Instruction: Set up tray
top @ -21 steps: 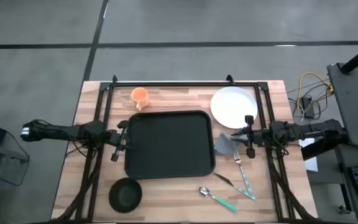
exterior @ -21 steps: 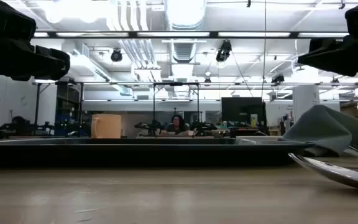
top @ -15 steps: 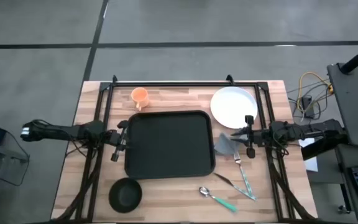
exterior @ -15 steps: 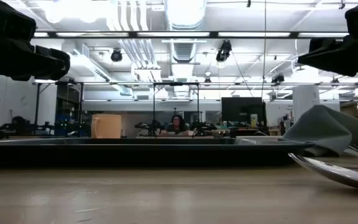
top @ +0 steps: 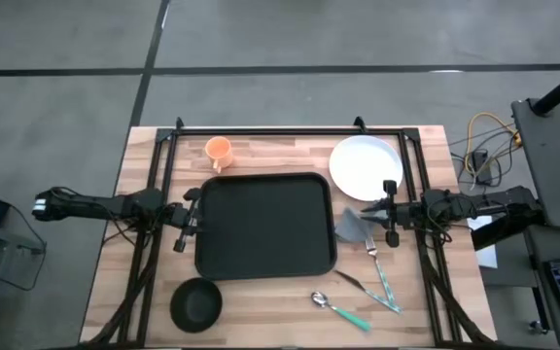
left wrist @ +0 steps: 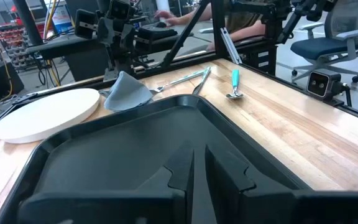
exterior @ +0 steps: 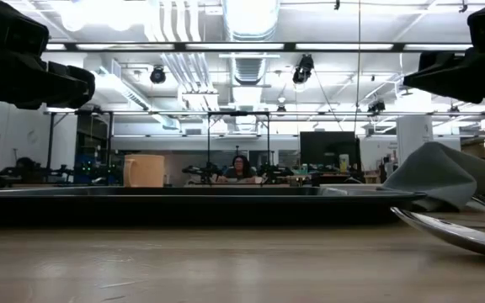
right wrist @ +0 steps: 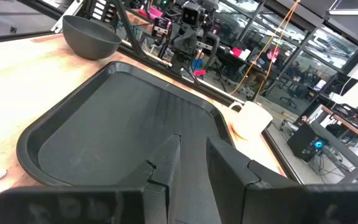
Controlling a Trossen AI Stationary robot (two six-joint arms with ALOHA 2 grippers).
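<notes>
So here's how our tabletop (top: 144,292) looked at that point, going left to right. Our left claw (top: 187,219) hovered just off the tray's left edge, and in its wrist view the two dark fingers (left wrist: 219,171) sat close together with only a thin slit between them and nothing in it. We'd guess it was parked there so it could reach the rim without blocking the middle.

The small orange cup (top: 218,150) stood at the far edge, and the round black bowl (top: 196,303) sat near the front left corner, both off the tray and apart from it.

The tray (top: 264,226) itself lay flat in the middle of the wooden top, matte black, rounded corners, low raised rim, and completely bare inside. By our read, setup hadn't started and everything around it was staged for loading.

Right of it: a smooth white plate (top: 366,165) at the back, a crumpled grey cloth napkin (top: 350,226) just beside the tray's right rim, then shiny metal cutlery with teal handles (top: 387,284) lying loose toward the front.

Our right claw (top: 389,213) hung over the napkin area, mirroring the left one, fingers (right wrist: 225,165) narrow too, holding nothing.
</notes>
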